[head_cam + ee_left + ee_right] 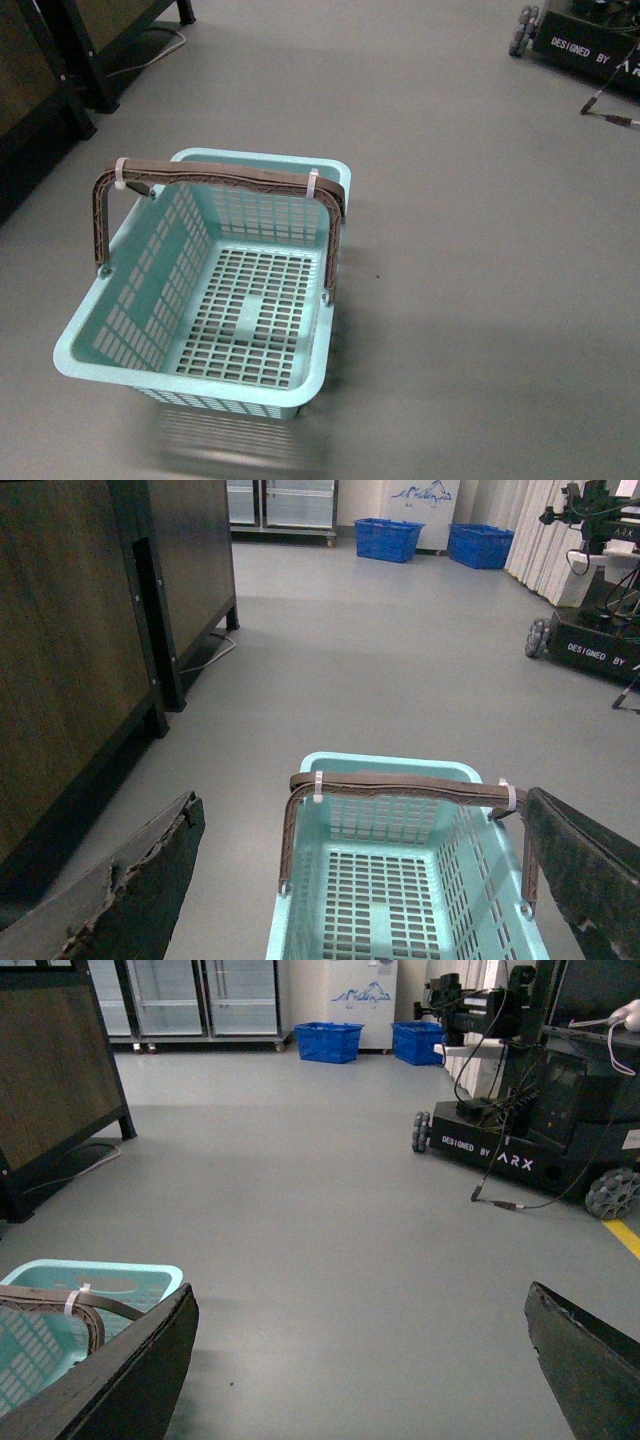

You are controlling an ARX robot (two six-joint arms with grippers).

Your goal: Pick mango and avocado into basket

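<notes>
The light turquoise basket (130, 365) stands empty on the grey floor, its brown ribbed handle (225, 178) upright with white zip ties. It also shows in the left wrist view (385, 768) and partly in the right wrist view (95, 1277). My left gripper (360, 815) is open, above the basket's near side, its fingers (150, 875) spread wide. My right gripper (360, 1310) is open over bare floor, to the right of the basket. The mango and the avocado are out of view. Neither arm shows in the front view.
Dark wooden cabinets on black frames (90, 630) stand at the left. Another black wheeled ARX robot (520, 1130) with trailing cables is at the right. Blue crates (328, 1042) and glass-door fridges (190, 1000) are at the far wall.
</notes>
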